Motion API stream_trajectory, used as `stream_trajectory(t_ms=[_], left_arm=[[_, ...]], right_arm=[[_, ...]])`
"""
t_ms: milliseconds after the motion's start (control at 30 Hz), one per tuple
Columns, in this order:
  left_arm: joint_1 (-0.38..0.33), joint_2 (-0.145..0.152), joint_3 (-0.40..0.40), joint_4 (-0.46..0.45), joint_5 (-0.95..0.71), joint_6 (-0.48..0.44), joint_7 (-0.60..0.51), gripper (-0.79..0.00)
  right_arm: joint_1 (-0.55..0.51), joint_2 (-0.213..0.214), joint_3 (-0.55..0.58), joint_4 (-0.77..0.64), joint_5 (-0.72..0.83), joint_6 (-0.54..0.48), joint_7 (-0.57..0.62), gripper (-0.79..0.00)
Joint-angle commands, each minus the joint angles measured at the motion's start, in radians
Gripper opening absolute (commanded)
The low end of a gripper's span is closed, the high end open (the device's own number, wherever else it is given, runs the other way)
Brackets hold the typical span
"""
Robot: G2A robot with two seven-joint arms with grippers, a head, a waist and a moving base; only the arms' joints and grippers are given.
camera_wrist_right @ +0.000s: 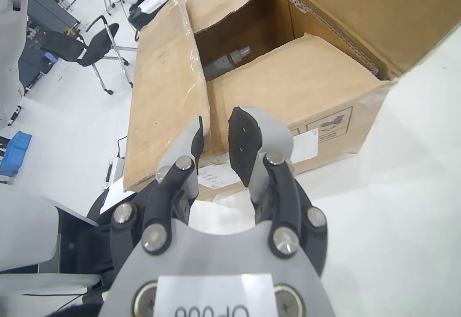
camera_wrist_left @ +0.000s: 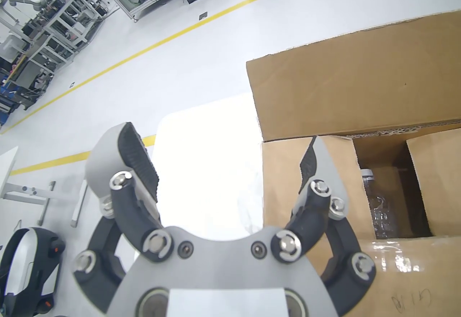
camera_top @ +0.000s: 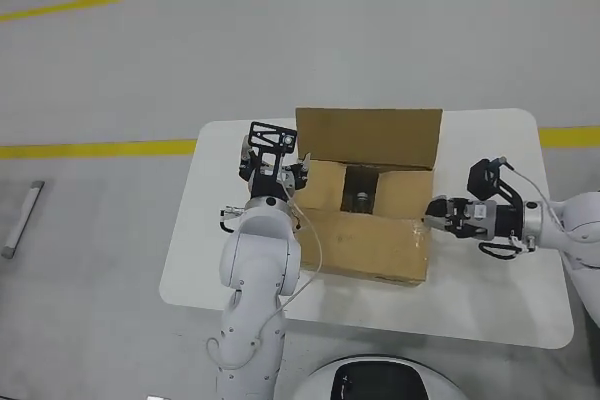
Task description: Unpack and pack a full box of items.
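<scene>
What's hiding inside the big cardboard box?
Through the gap in the top of the box, one clear plastic bottle shows near the middle. The folded flaps cover the rest, so whatever else is inside cannot be seen.

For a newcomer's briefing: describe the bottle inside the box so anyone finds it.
A brown cardboard box stands on the white table, its far flap open. In the gap between its side flaps sits the bottle: clear plastic amid brown cardboard.
</scene>
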Motion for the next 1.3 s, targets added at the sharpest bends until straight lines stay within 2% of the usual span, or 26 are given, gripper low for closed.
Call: stream_trajectory(t_ms=[0, 33, 67, 367, 400, 433, 533, 600, 833, 1133, 1200, 1267], left_arm=[[0.0, 0.0, 0.0, 0.0, 0.0, 0.0, 0.0, 0.0], [0.0, 0.0, 0.0, 0.0, 0.0, 0.0, 0.0, 0.0], [0.0, 0.0, 0.0, 0.0, 0.0, 0.0, 0.0, 0.0], [0.0, 0.0, 0.0, 0.0, 0.0, 0.0, 0.0, 0.0], [0.0, 0.0, 0.0, 0.0, 0.0, 0.0, 0.0, 0.0], [0.0, 0.0, 0.0, 0.0, 0.0, 0.0, 0.0, 0.0], [0.0, 0.0, 0.0, 0.0, 0.0, 0.0, 0.0, 0.0], [0.0, 0.0, 0.0, 0.0, 0.0, 0.0, 0.0, 0.0], [0.0, 0.0, 0.0, 0.0, 0.0, 0.0, 0.0, 0.0], [0.0, 0.0, 0.0, 0.0, 0.0, 0.0, 0.0, 0.0], [0.0, 0.0, 0.0, 0.0, 0.0, 0.0, 0.0, 0.0], [0.0, 0.0, 0.0, 0.0, 0.0, 0.0, 0.0, 0.0]], right_arm=[[-0.007, 0.016, -0.008, -0.005, 0.011, -0.007, -0.007, -0.717], [-0.009, 0.024, -0.01, -0.007, 0.019, -0.01, -0.01, -0.763], [-0.012, 0.031, -0.011, -0.01, 0.026, -0.011, -0.011, -0.776], [-0.042, 0.086, -0.032, -0.047, 0.079, -0.028, -0.028, -0.785], [-0.043, 0.092, -0.033, -0.05, 0.083, -0.028, -0.028, -0.668], [-0.044, 0.096, -0.033, -0.052, 0.089, -0.029, -0.029, -0.588], [-0.043, 0.107, -0.031, -0.054, 0.099, -0.029, -0.029, -0.471], [-0.042, 0.112, -0.024, -0.051, 0.103, -0.024, -0.029, -0.437], [-0.026, 0.119, -0.035, -0.073, 0.114, -0.017, -0.029, -0.44], [0.019, 0.115, -0.121, -0.07, 0.066, 0.0, -0.041, -0.44], [0.027, 0.115, -0.137, -0.067, 0.065, -0.006, -0.038, -0.449], [0.034, 0.116, -0.146, -0.064, 0.064, -0.007, -0.032, -0.496]])
